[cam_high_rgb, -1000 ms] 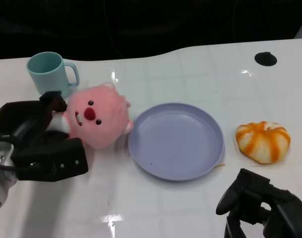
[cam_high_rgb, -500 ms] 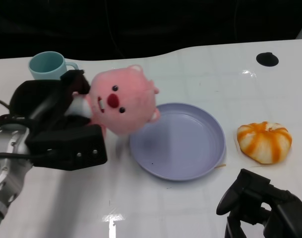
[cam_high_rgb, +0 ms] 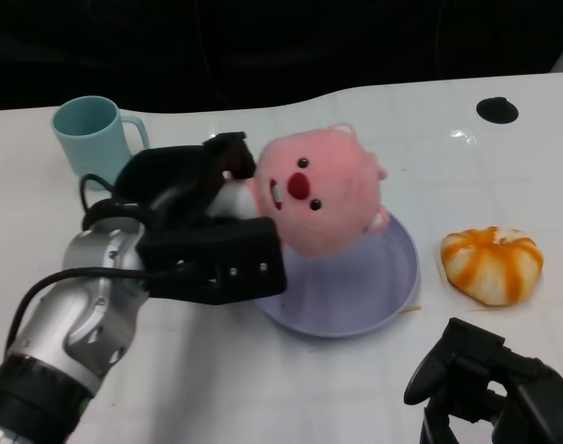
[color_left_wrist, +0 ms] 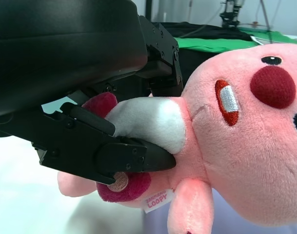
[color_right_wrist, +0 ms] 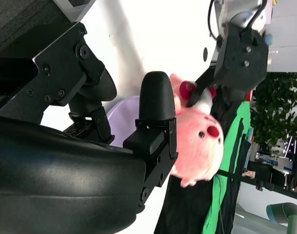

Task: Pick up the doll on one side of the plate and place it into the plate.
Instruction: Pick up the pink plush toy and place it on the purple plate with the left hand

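My left hand (cam_high_rgb: 202, 227) grips the pink plush doll (cam_high_rgb: 318, 190) by its body and holds it in the air over the left part of the lilac plate (cam_high_rgb: 383, 282). The left wrist view shows black fingers (color_left_wrist: 114, 156) pressed into the doll's white belly (color_left_wrist: 148, 119), its face (color_left_wrist: 255, 122) turned toward the camera. In the right wrist view the doll (color_right_wrist: 199, 139) hangs above the plate (color_right_wrist: 126, 117), with the left hand (color_right_wrist: 238, 48) beyond it. My right hand (cam_high_rgb: 489, 384) hangs still in the air at the table's near right, fingers curled, holding nothing.
A teal mug (cam_high_rgb: 94, 134) stands at the back left, behind my left arm. An orange-and-white striped bun-shaped toy (cam_high_rgb: 491, 264) lies right of the plate. A black round cap (cam_high_rgb: 496, 110) sits in the table at the far right. The table's far edge borders darkness.
My left hand has lifted the doll off the table left of the plate and carried it up and to the right, over the plate. The right hand has stayed put.
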Motion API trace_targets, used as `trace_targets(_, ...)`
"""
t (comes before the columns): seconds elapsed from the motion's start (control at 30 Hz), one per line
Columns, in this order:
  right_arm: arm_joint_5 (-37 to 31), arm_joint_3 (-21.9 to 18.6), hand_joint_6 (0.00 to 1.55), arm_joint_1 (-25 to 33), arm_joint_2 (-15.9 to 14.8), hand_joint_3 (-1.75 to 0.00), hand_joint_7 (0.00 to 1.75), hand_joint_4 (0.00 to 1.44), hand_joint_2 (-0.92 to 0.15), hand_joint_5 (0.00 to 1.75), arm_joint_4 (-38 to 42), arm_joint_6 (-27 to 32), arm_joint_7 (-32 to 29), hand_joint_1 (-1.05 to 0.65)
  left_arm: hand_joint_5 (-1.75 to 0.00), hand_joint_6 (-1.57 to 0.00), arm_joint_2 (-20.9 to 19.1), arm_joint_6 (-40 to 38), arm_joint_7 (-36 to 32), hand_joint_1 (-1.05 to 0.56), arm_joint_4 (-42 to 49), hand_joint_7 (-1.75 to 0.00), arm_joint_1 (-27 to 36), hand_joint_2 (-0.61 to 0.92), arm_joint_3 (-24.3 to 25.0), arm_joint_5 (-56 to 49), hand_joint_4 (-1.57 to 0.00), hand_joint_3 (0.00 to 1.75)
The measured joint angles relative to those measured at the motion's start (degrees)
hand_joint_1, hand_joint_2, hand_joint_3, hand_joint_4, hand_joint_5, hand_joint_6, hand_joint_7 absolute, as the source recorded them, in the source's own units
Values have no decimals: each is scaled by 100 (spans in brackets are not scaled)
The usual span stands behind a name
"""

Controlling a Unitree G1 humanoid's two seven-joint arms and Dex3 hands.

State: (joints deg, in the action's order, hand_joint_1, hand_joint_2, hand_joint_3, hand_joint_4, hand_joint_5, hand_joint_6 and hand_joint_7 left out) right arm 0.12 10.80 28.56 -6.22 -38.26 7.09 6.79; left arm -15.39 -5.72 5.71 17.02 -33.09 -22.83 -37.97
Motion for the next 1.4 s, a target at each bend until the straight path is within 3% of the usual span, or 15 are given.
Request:
trace_targets(0.1, -3, 5, 61, 4, 0, -138, 155, 72, -43, 175, -18, 0, 0, 7, -175, -65, 140, -9, 0, -22, 114, -175, -64, 61, -110, -1, -89, 82)
trace_targets(0.13, -3, 7, 61, 5, 0, -138, 155, 72, -42, 175, -19, 0, 0, 7, -175, -67, 192, -20, 3, -22, 153, -154, -73, 63, -137, -3, -88, 81)
trace_targets(0.17, -3, 8, 61, 5, 0, -138, 155, 72, -42, 175, -20, 0, 0, 6, -175, -68, 234, -49, 16, -22, 198, -152, -90, 63, -169, -5, -88, 81)
trace_targets(0.23, 1, 10, 62, 5, 0, -138, 155, 73, -42, 175, -19, -2, 4, 6, -175, -64, 284, -87, 66, -21, 293, -170, -147, 63, -256, -21, -88, 82)
trace_targets(0.47, 16, 11, 61, 5, 0, -139, 154, 73, -42, 175, -18, -6, 32, 6, -175, -66, 387, -96, 66, -18, 465, -175, -219, 55, -408, -188, -86, 93)
trace_targets(0.53, 16, 11, 61, 4, 1, -139, 154, 73, -42, 175, -19, -6, 34, 6, -175, -81, 384, -95, 111, -20, 464, -110, -219, 57, -422, -193, -81, 72)
trace_targets(0.6, 19, 11, 61, 4, 1, -139, 155, 73, -42, 175, -19, -6, 36, 6, -172, -87, 365, -94, 227, -24, 453, -66, -220, 68, -425, -186, -77, 54)
trace_targets(0.67, 19, 9, 61, 4, 1, -139, 155, 73, -42, 175, -19, -6, 37, 6, -163, -88, 326, -87, 405, -28, 415, -31, -219, 83, -423, -156, -73, 30)
trace_targets(0.73, 19, 7, 61, 4, 1, -139, 155, 73, -42, 175, -19, -6, 38, 6, -125, -78, 259, -77, 624, -37, 315, -9, -219, 90, -422, -62, -60, 19)
trace_targets(0.77, 19, 5, 61, 3, 1, -139, 155, 73, -42, 175, -19, -6, 39, 6, -116, -76, 220, -67, 708, -39, 255, -5, -219, 91, -422, -41, -58, 18)
trace_targets(0.8, 20, 3, 61, 3, 0, -139, 155, 73, -42, 175, -19, -6, 40, 6, -75, -59, 183, -53, 782, -50, 199, -2, -219, 92, -420, -14, -48, 22)
trace_targets(0.83, 21, 2, 61, 1, 0, -139, 155, 73, -42, 175, -19, -6, 41, 6, -55, -50, 135, -11, 864, -57, 149, -1, -217, 92, -421, 10, -43, 25)
trace_targets(0.9, 21, 0, 61, -2, 0, -139, 155, 73, -41, 175, -19, -6, 44, 6, -33, -32, 18, 80, 1026, -70, 19, 0, -216, 92, -420, 43, -31, 31)
trace_targets(1.1, 30, -7, 61, -4, -1, -140, 155, 73, -41, 175, -19, -5, 47, 7, -12, -4, -237, 165, 1506, -97, -351, 0, -209, 92, -419, 79, -1, 49)
trace_targets(1.4, 33, -4, 61, -15, 1, -140, 155, 73, -42, 175, -12, -5, 51, 9, -8, -5, -498, 284, 1665, -99, -824, -2, 46, 92, -192, 283, -3, 54)
